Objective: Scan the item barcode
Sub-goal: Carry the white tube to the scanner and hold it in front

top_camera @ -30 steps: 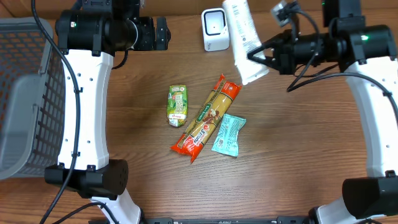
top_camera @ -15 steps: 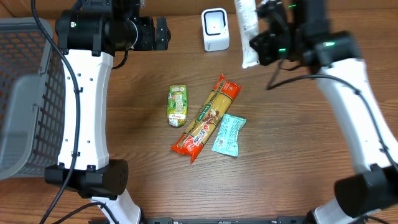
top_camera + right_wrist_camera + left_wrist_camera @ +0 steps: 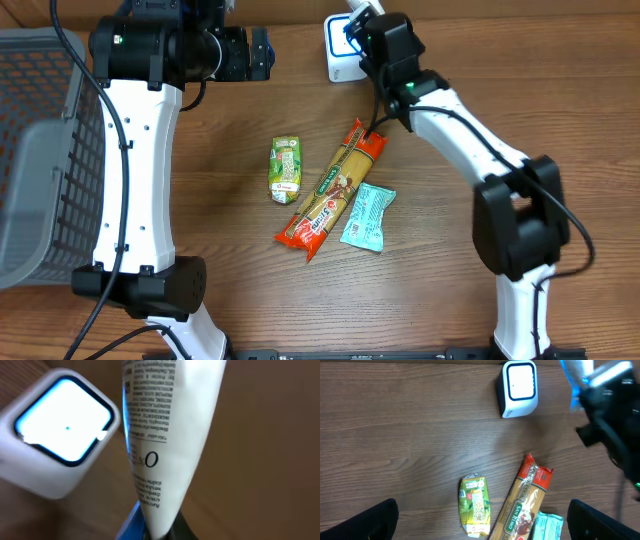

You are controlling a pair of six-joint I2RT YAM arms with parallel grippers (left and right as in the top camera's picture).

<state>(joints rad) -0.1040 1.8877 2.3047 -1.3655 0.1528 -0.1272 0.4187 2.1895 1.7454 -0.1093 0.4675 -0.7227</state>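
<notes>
My left arm (image 3: 135, 170) and right arm (image 3: 455, 125) are smooth white shells joined by black cylindrical joint housings. Thin black cables (image 3: 115, 150) loop loosely alongside them. A small green light (image 3: 120, 40) glows on a black joint of each arm. My left hand (image 3: 484, 519) has matte black fingers (image 3: 370, 520) with rounded tips. My right hand (image 3: 375, 30) is a boxy black block, one finger edged in blue.

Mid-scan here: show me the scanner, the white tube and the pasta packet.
scanner (image 3: 520, 382), left wrist view, on its lit front window.
white tube (image 3: 165, 435), right wrist view, on its printed side.
pasta packet (image 3: 333, 190), overhead view, on the wrapper at mid-length.
</notes>
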